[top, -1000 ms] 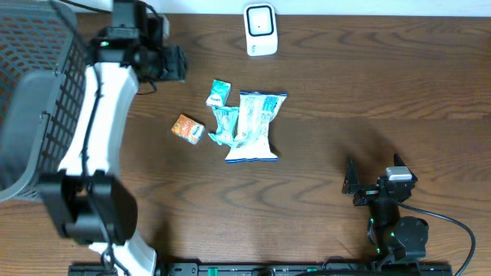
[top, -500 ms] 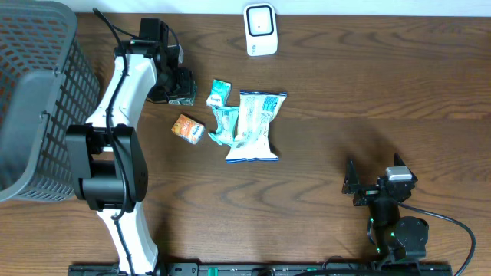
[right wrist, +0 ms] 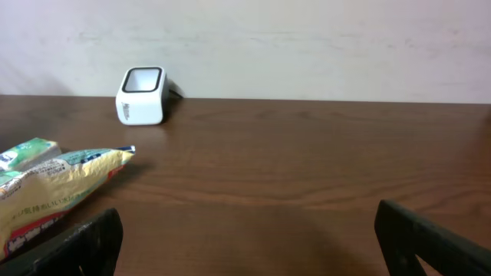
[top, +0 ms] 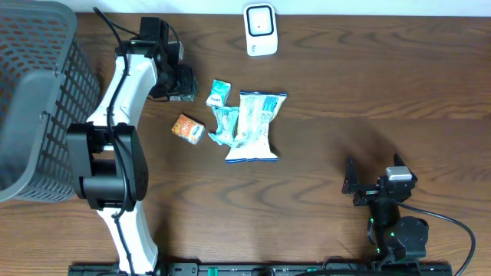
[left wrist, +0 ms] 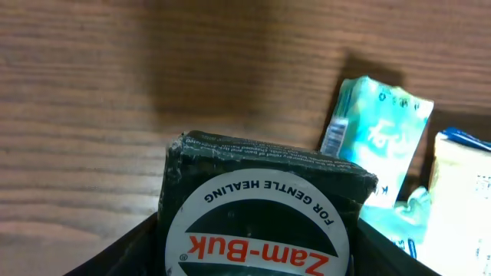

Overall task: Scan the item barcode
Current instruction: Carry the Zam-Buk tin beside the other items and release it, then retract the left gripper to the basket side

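Clasping a dark Zam-Buk box, the left gripper is pictured; the right gripper is seen spread wide.

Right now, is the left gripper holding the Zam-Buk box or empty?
Holding it: the left wrist view shows the Zam-Buk box wedged between the jaws of the left gripper, label facing the camera.

Basket: grey mesh, far left of the table.
Bag: white and blue, flat, mid-table.
Teal packet: at the bag's far left corner.
Teal wrapper: crumpled, against the bag's left side, possibly tucked under.
Orange box: left of the wrapper, apart.
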Robot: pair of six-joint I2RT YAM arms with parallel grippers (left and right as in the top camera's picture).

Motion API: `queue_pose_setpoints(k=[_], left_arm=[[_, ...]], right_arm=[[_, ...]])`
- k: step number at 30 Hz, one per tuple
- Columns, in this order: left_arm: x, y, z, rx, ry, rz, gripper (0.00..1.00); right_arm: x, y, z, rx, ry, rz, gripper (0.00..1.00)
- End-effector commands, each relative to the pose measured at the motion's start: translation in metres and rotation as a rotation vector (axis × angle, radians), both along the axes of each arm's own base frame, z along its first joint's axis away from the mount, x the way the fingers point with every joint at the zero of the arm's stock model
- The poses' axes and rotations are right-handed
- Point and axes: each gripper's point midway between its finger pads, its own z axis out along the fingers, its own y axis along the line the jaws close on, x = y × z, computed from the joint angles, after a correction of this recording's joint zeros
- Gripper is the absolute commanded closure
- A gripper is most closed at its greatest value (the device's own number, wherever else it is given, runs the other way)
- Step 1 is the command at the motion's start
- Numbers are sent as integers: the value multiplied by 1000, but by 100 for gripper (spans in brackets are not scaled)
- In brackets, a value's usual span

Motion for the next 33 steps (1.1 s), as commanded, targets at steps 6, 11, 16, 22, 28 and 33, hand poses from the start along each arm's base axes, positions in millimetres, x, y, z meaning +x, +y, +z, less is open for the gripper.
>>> queue_pose_setpoints(k=[6,11,16,22,28,33], left_arm=[[-10,-10,-49,8,116,0,34],[-11,-18,-48,9,115,-18,20],[-12,-17,-28,7,101,-16,16],[-4,-18,61,-9,-94,-16,11],[-27,-16,176,-31,-348,-16,7],[-73,-2,244,8,-479,4,2]], right_arm=[[0,2,-1,-11,1,8,1],[0,2,-1,-11,1,8,1],[0,2,-1,-11,1,8,1],[0,2,-1,-11,1,8,1],[0,2,-1,-11,1,8,1],[0,2,-1,-11,1,8,1]])
